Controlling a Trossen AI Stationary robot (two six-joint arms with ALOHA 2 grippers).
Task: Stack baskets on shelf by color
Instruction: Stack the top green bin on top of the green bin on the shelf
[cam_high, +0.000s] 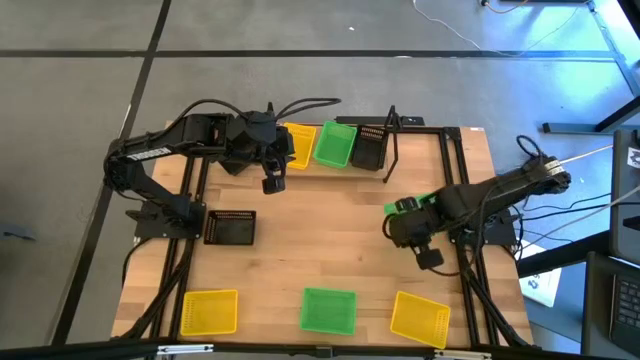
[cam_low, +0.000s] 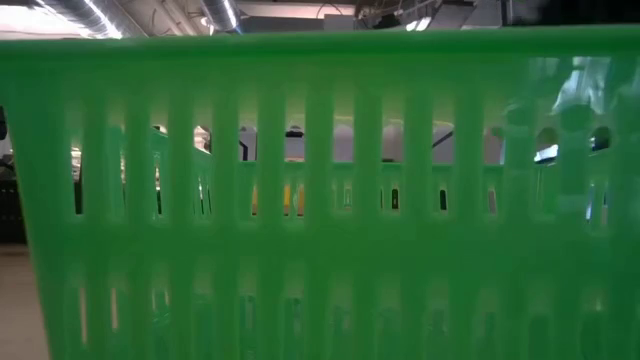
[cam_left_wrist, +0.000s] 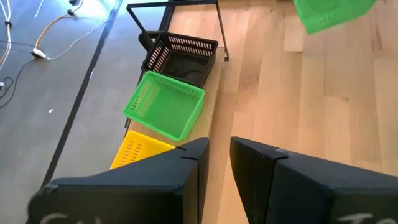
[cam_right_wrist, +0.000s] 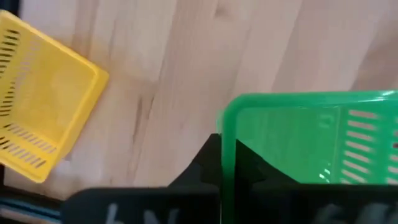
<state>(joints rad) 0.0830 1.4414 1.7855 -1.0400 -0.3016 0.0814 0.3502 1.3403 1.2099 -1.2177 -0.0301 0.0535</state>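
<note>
The shelf (cam_high: 392, 128) stands at the table's far edge. A yellow basket (cam_high: 300, 146), a green basket (cam_high: 335, 144) and a black basket (cam_high: 370, 148) sit side by side on it. My left gripper (cam_high: 272, 182) is open and empty just in front of the yellow one, and it also shows in the left wrist view (cam_left_wrist: 215, 167). My right gripper (cam_high: 398, 214) is at the table's right, shut on another green basket (cam_high: 412, 203). A black basket (cam_high: 230, 228), a yellow basket (cam_high: 208, 312), a green basket (cam_high: 328, 310) and a second yellow basket (cam_high: 420, 318) lie on the table. My right gripper holds the green basket by one side wall at its rim (cam_right_wrist: 226, 143), with one finger inside the basket and one outside. The basket is tilted in the hold and looks lifted off the tabletop.
The green basket at the near edge stands right before the low camera and fills its view (cam_low: 320, 200). Black frame bars run along the table's left (cam_high: 190, 250) and right (cam_high: 465, 270) sides. Bare wood (cam_high: 320, 240) lies in the table's middle.
</note>
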